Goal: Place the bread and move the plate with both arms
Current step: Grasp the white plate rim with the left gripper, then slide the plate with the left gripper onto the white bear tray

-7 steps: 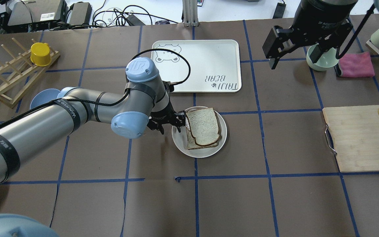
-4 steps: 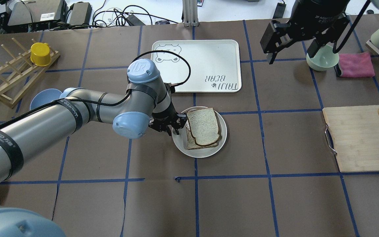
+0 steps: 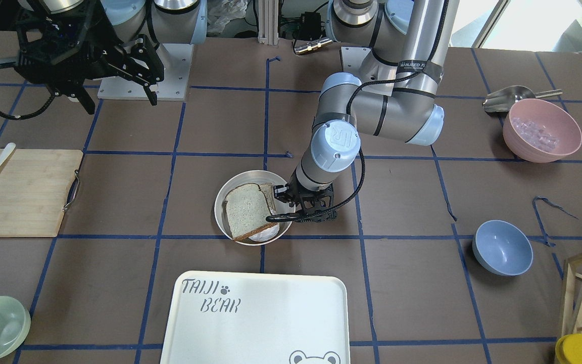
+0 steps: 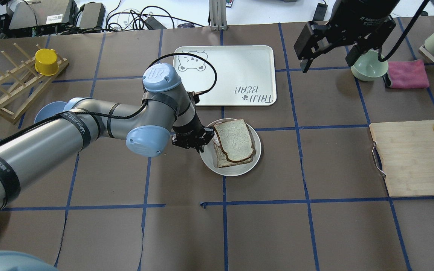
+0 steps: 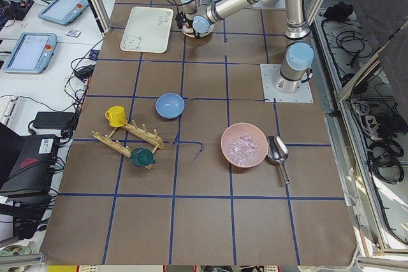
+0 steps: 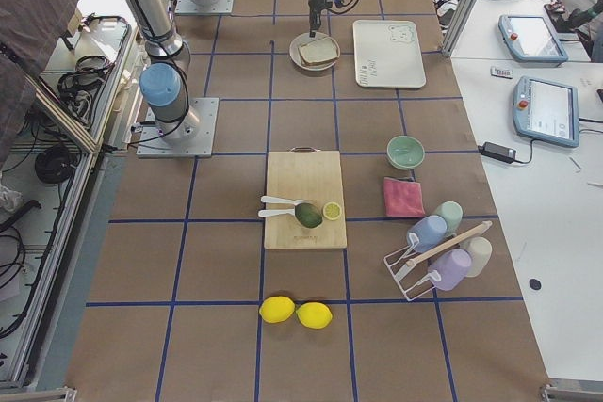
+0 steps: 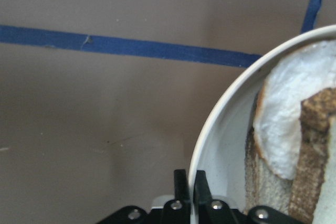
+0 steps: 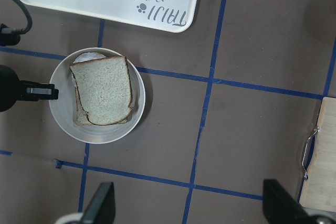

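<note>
Pinching the one plate (image 4: 236,174) by its rim, my left tool (image 7: 190,183) is clamped on it; two bread slices (image 4: 234,140) lie stacked inside, perhaps a third pale piece beneath. My right tool (image 4: 327,67) hangs spread, well apart.

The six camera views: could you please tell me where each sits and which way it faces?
Front-facing: across the table, facing the robot, steeply down; left arm on its right.
Overhead: behind its shoulders, forward and down; left arm enters left.
Exterior left: table's left end, looking along it; left arm nearer.
Exterior right: opposite end; right arm nearer.
Left wrist: low beside the plate; left gripper clamps its rim.
Right wrist: high, straight down; right gripper open at bottom.
Shared: front-facing and overhead show plate, bread, tray from opposite sides.
</note>
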Controlling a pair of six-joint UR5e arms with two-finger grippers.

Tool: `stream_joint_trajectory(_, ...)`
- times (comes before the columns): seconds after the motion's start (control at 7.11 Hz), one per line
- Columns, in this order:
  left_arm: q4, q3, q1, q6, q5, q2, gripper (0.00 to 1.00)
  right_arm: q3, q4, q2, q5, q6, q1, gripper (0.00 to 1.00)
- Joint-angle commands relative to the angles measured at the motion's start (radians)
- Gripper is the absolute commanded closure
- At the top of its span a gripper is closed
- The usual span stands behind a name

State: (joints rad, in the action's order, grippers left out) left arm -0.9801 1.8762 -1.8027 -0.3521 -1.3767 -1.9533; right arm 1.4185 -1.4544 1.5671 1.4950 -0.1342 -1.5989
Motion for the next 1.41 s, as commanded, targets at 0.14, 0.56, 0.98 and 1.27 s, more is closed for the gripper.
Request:
stream_joint_trajectory(0.14, -0.171, -0.136, 0.031, -0.004, 0.036, 0.036, 1.0, 0.005, -0.006, -0.002, -0.019, -0.005, -0.009, 0.0)
stream_joint_trajectory(0.56, -0.278, -0.244, 0.057, 0.007, 0.071, 0.027, 1.0, 0.011, -0.014, -0.009, -0.016, -0.012, -0.004, 0.0)
stream_joint_trajectory(0.98, -0.255, -0.452, 0.103, 0.119, 0.065, -0.131, 1.0, 0.013, -0.02, -0.01, -0.018, -0.01, -0.004, 0.0)
stream_joint_trajectory(1.27, -0.255, -0.63, 0.103, 0.204, 0.071, -0.275, 1.0, 0.013, -0.02, -0.01, -0.016, -0.012, -0.004, 0.0)
